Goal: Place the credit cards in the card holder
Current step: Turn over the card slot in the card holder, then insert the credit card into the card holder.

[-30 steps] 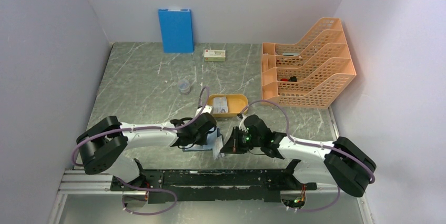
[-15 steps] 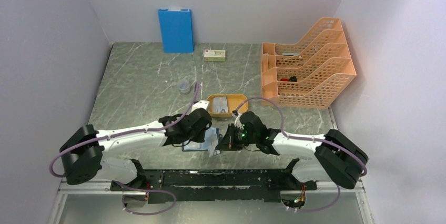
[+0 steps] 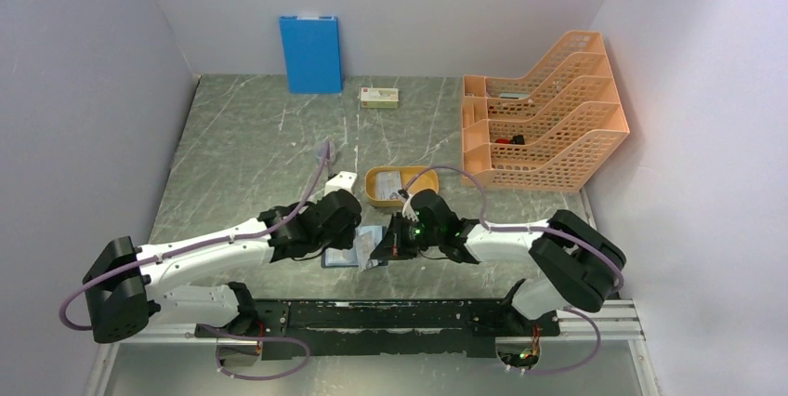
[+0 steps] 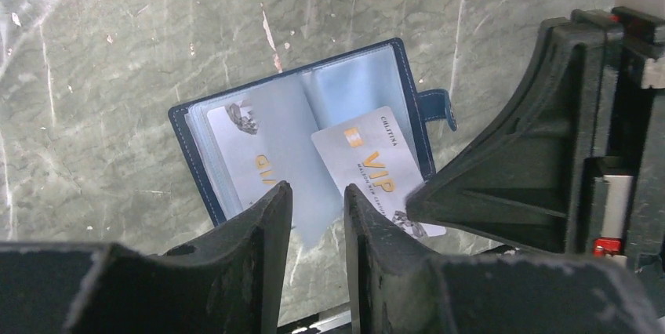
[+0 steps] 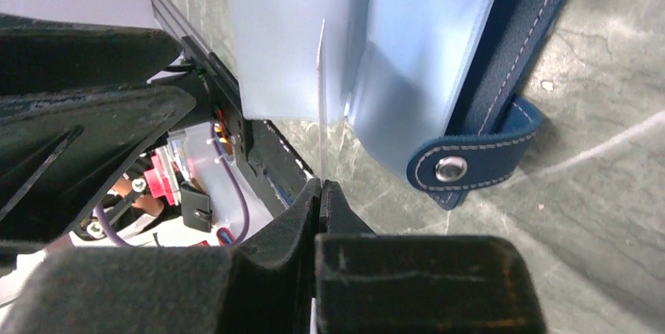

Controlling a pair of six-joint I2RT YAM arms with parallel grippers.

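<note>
The card holder [image 4: 235,118] lies open on the table, navy cover down, clear sleeve pages up; it shows between both grippers in the top view [image 3: 351,259]. One credit card [image 4: 375,163] with gold VIP print rests slanted on its right page, and my right gripper [image 5: 321,185] is shut on its near edge. Another card [image 4: 252,163] shows through the left sleeve. My left gripper [image 4: 317,208] is open, a loose clear page lying below its fingers unclamped. More cards [image 3: 394,183] lie in the orange tray [image 3: 375,193].
A blue board [image 3: 310,54] leans on the back wall, with a white red-labelled box [image 3: 380,97] beside it. An orange file rack [image 3: 544,122] fills the back right. The holder's snap strap [image 5: 451,168] sticks out to its side. A black rail [image 3: 372,314] runs along the near edge.
The left gripper went from shut to open and let go of the sleeve page. Both arms shifted left and forward; the right gripper carried the card onto the holder.
</note>
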